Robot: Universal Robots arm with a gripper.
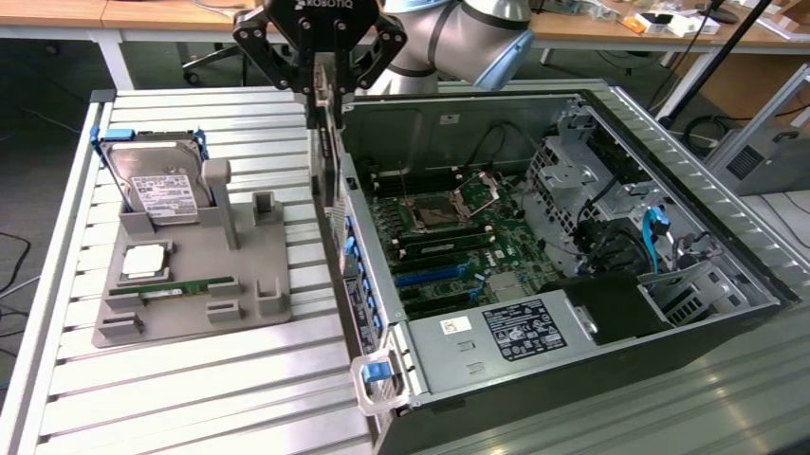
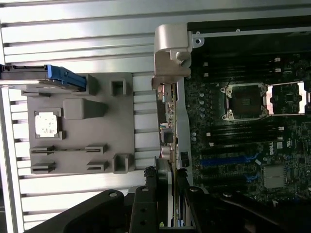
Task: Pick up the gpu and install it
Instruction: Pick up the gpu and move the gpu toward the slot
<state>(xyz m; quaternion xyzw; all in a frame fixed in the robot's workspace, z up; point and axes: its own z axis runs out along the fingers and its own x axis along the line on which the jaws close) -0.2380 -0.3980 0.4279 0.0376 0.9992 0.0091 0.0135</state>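
Note:
My gripper [image 1: 326, 87] is shut on the gpu [image 1: 326, 142], a thin dark card seen edge-on that hangs straight down from the fingers. It hovers above the left wall of the open computer case [image 1: 367, 313], between the grey holder and the motherboard. In the wrist view the gpu [image 2: 168, 121] runs away from my gripper [image 2: 166, 187], and its silver end bracket [image 2: 171, 51] is at the far end. The card sits just outside the case's edge, beside the blue slots [image 2: 223, 161] on the motherboard [image 2: 243, 141].
A grey holder [image 1: 190, 284] on the slatted metal table [image 1: 190, 379] carries a hard drive [image 1: 158, 185], a processor chip [image 1: 143, 261] and a RAM stick [image 1: 171, 284]. Inside the case lie the power supply [image 1: 532, 327], drive cages [image 1: 595, 180] and cables.

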